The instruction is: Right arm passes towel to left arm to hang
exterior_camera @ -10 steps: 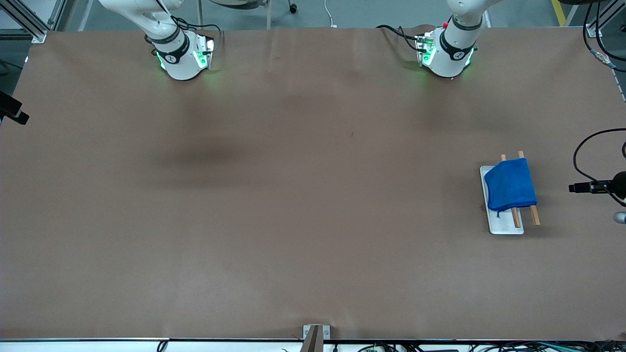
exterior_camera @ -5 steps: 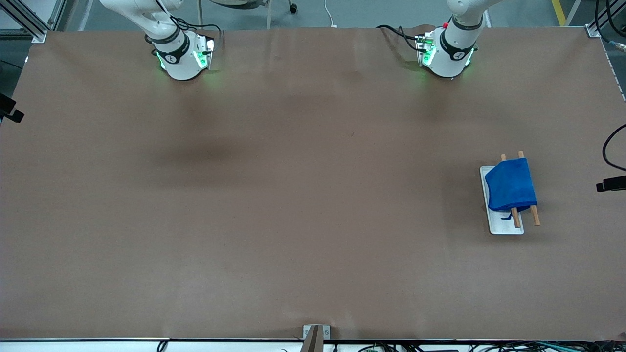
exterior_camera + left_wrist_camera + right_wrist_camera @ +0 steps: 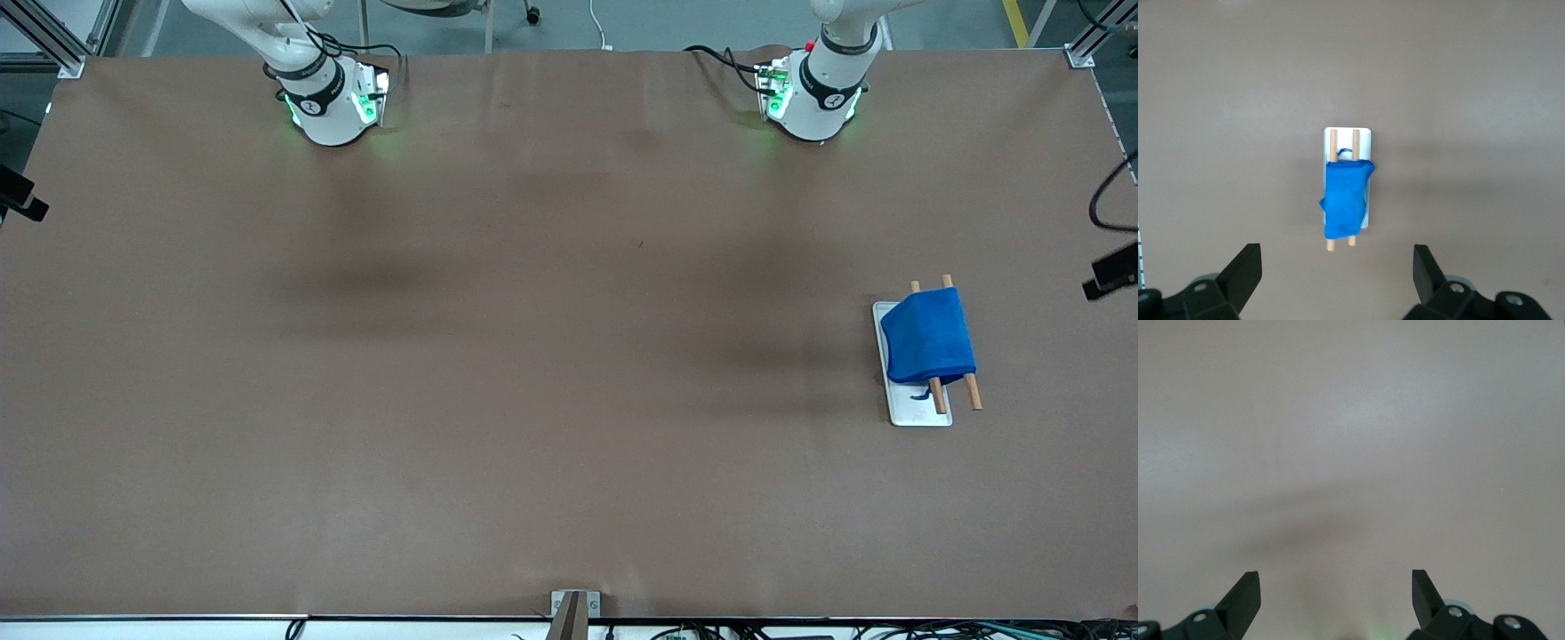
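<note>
The royal-blue towel (image 3: 926, 336) hangs draped over two wooden rods (image 3: 973, 392) on a small white base plate (image 3: 920, 412), toward the left arm's end of the table. It also shows in the left wrist view (image 3: 1345, 199), with its small loop by the rods. My left gripper (image 3: 1337, 273) is open and empty, high over the table near the rack. My right gripper (image 3: 1335, 597) is open and empty, high over bare table. In the front view part of my left gripper shows at the edge, and both arm bases.
The table is covered with a brown sheet (image 3: 533, 356). The right arm's base (image 3: 327, 98) and the left arm's base (image 3: 813, 93) stand along the table's edge farthest from the front camera. Part of my black left gripper sticks in at the left arm's end.
The towel's hanging edge and loop have settled a little on the rack. My left gripper has drawn back toward the frame edge and moved up.
</note>
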You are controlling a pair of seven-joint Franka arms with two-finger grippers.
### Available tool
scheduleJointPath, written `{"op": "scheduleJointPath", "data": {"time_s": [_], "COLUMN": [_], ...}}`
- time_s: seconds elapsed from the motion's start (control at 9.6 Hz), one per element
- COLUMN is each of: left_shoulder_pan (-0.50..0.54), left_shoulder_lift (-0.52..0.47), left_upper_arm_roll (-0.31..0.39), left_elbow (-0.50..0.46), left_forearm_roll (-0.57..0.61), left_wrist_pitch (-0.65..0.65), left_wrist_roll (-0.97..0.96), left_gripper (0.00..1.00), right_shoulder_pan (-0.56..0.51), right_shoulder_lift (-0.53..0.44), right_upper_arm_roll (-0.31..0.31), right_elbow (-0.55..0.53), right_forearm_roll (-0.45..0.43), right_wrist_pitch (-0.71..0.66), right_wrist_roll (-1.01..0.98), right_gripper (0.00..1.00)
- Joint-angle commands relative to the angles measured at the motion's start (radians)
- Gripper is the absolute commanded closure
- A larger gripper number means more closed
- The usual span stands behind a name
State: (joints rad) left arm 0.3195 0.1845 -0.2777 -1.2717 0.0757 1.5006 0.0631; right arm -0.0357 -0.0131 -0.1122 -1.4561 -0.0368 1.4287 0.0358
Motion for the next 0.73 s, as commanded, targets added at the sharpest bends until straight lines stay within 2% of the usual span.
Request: {"op": "scheduleJointPath", "data": {"time_s": [0.0, 0.1, 0.31, 0.52, 0.62], "left_shoulder_pan": [0.009, -0.015, -0.136, -0.196, -0.227], "left_shoulder_lift": [-0.071, -0.127, -0.230, -0.351, -0.365], "left_upper_arm_roll": [-0.011, 0.001, 0.099, 0.114, 0.115], "left_elbow": [-0.057, -0.125, -0.281, -0.449, -0.463], "left_forearm_roll": [-0.051, -0.065, -0.074, -0.083, -0.082], "left_wrist_pitch": [-0.042, -0.046, -0.021, 0.071, 0.069], "left_wrist_roll": [-0.006, -0.009, -0.012, -0.011, -0.015], "left_gripper": [0.00, 0.00, 0.00, 0.00, 0.00], "right_shoulder_pan": [-0.021, -0.021, -0.016, -0.013, -0.013], "right_shoulder_lift": [-0.008, -0.008, -0.008, -0.008, -0.008], "right_upper_arm_roll": [0.017, 0.019, 0.014, 0.014, 0.014], "right_elbow": [-0.003, -0.004, -0.007, -0.007, -0.009], "right_forearm_roll": [0.014, 0.017, 0.066, 0.055, 0.054], "right_wrist_pitch": [-0.005, -0.004, 0.012, 0.010, 0.009], "right_wrist_roll": [0.007, 0.007, 0.009, 0.007, 0.006], "right_gripper": [0.00, 0.00, 0.00, 0.00, 0.00]}}
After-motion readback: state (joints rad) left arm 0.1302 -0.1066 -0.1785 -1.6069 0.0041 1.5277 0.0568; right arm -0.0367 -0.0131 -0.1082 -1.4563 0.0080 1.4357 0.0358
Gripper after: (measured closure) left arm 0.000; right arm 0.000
